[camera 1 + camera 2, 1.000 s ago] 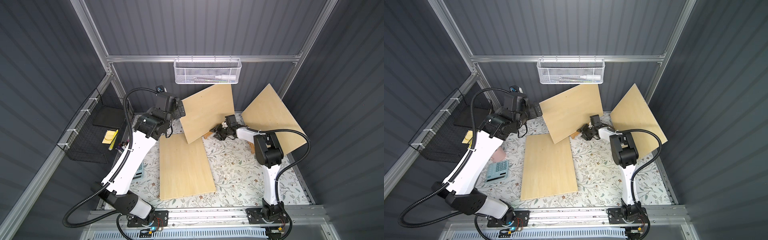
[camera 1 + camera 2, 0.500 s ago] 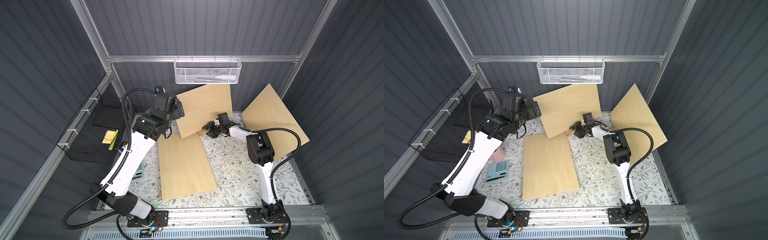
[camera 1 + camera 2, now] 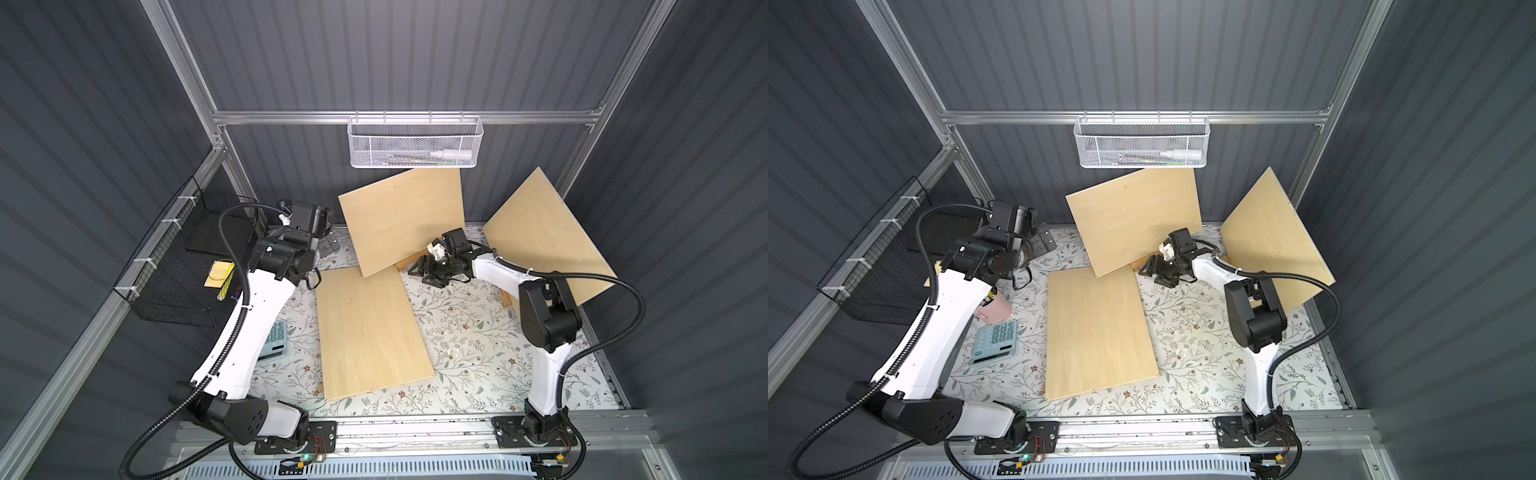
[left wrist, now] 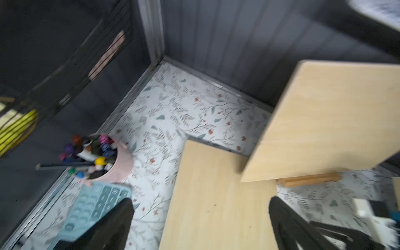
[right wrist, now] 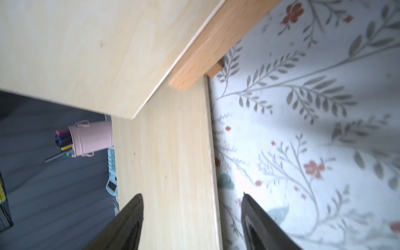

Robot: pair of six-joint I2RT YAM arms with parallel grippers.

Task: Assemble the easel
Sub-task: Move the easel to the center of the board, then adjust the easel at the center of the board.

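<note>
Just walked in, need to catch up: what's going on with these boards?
A two-armed robot is assembling an easel from wooden boards. The right gripper, jaws apart and empty, sits by the low corner of the tilted board, near a wooden strip at its edge. The left gripper hovers open, holding nothing. A second board lies flat on the table; a third board leans at the side wall.

three pale plywood boards and a darker strip. the flat board [image 3: 372, 332] lies face up at the centre, its long sides running roughly 12 to 6 o'clock. the tilted board [image 3: 405, 220] stands propped at 12 o'clock, skewed, with its lowest corner over the flat board's far edge. the wooden strip [image 5: 207, 49] runs along the tilted board's lower edge, its end at the flat board's far corner. the leaning board [image 3: 544, 237] stands steeply at 2 o'clock, well apart from the flat one.
</note>
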